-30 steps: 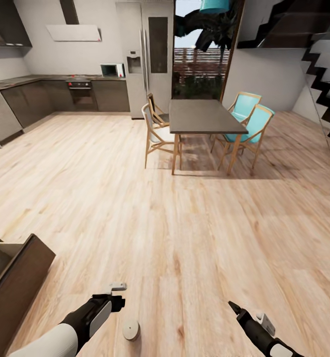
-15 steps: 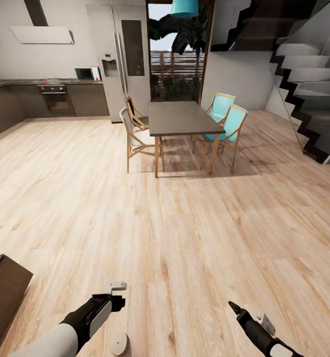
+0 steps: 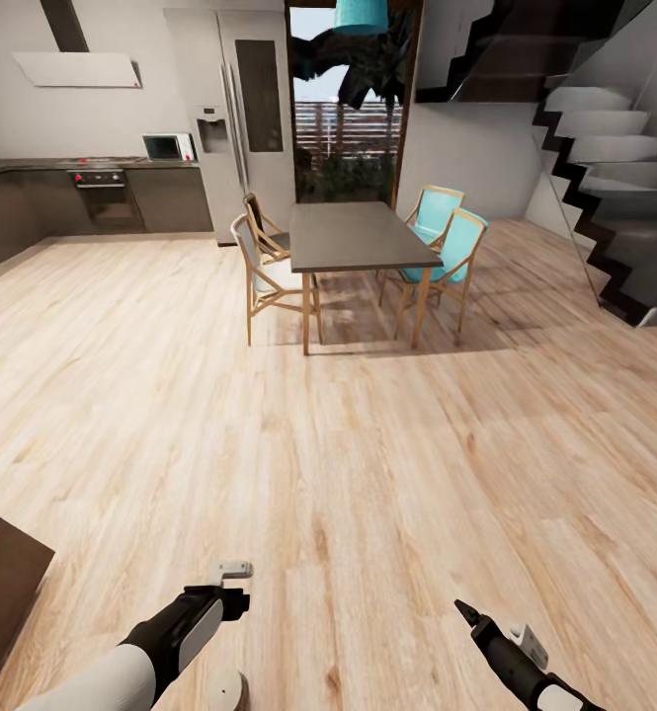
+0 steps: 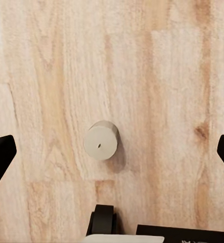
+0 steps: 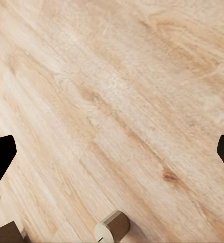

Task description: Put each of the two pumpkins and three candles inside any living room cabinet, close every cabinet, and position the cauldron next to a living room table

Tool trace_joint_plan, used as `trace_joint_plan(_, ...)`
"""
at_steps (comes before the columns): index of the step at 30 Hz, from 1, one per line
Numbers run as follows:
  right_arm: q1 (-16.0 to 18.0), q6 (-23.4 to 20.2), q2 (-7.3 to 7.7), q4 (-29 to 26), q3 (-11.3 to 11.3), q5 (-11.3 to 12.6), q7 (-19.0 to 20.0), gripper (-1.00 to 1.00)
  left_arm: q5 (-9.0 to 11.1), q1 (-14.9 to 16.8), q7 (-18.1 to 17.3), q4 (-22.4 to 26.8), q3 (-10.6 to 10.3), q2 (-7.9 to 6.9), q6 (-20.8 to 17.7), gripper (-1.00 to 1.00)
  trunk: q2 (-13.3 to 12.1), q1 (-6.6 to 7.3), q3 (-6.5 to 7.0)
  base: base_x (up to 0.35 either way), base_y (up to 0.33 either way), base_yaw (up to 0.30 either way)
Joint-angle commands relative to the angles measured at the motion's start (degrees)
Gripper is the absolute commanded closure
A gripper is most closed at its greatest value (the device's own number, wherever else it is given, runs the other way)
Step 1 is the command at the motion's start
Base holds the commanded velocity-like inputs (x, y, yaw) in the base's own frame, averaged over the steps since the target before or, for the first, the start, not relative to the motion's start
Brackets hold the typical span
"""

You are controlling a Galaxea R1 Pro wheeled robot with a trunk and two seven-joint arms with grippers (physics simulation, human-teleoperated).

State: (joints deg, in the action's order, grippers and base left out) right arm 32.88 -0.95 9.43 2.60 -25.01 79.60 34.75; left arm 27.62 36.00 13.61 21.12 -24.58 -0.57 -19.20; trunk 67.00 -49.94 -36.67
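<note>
Candle (image 4: 101,140) on the bare wooden floor (image 3: 368,444) is the thing in hand: it stands upright directly beneath the left claw (image 4: 112,154), about midway between the two dark fingertips that show at the wrist view's edges, and not touched by either. That claw is spread wide and holds nothing. To take the candle well, I judge the left arm should descend straight, keep the candle centred between the fingers, and close low on its side so the rounded top does not slip out; the stub is short, so the tips must come nearly to the floor without striking it. In the head view the left arm reaches forward with its claw (image 3: 231,583) turned downward, the candle (image 3: 227,688) just below and behind it. The right claw (image 3: 466,612) is held out ahead, well apart from the candle; the right wrist view shows its tips spread and empty too, with the candle (image 5: 112,228) off to one side. A dark corner of the cabinet (image 3: 2,573) lies beyond the left arm.
</note>
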Motion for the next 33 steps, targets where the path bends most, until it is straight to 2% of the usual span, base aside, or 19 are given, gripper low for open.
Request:
trace_joint_plan(1,0.08,-0.12,-0.02,0.20,-0.48,0.55,0.41,-1.00,0.59,0.03,0.46,0.14,-0.47,-0.08,-0.26,-1.00,0.03,0.00,-0.05,-0.006,-0.007,0.000)
trace_joint_plan(18,0.08,-0.15,-0.02,0.05,-0.55,0.47,0.57,-1.00,1.33,0.04,0.26,0.46,0.02,-0.22,-0.85,-1.00,0.03,0.00,-0.05,-0.001,-0.001,0.000)
trace_joint_plan(25,0.08,-0.10,-0.02,0.04,-0.56,0.46,0.63,-1.00,1.62,0.03,0.20,1.00,0.14,-0.30,-1.21,-1.00,2.84,-1.54,-1.30,0.000,0.000,0.000)
trace_joint_plan(27,0.08,-0.16,-0.08,0.04,-0.61,0.45,0.67,-1.00,1.66,0.02,-0.63,1.02,0.22,-0.47,-1.32,-1.00,3.64,-1.98,-1.66,0.000,0.000,0.000)
trace_joint_plan(30,0.08,-0.22,-0.06,0.04,-0.64,0.46,0.80,-1.00,1.69,0.03,-5.92,1.02,0.32,-0.93,-1.84,-1.00,4.85,-2.64,-2.20,0.000,0.000,0.000)
trace_joint_plan(33,0.08,-0.28,-0.15,-0.12,-0.71,0.13,0.90,-1.00,1.66,0.03,-7.90,0.86,0.36,-1.52,-2.39,-1.00,6.05,-3.29,-2.74,0.000,0.000,0.000)
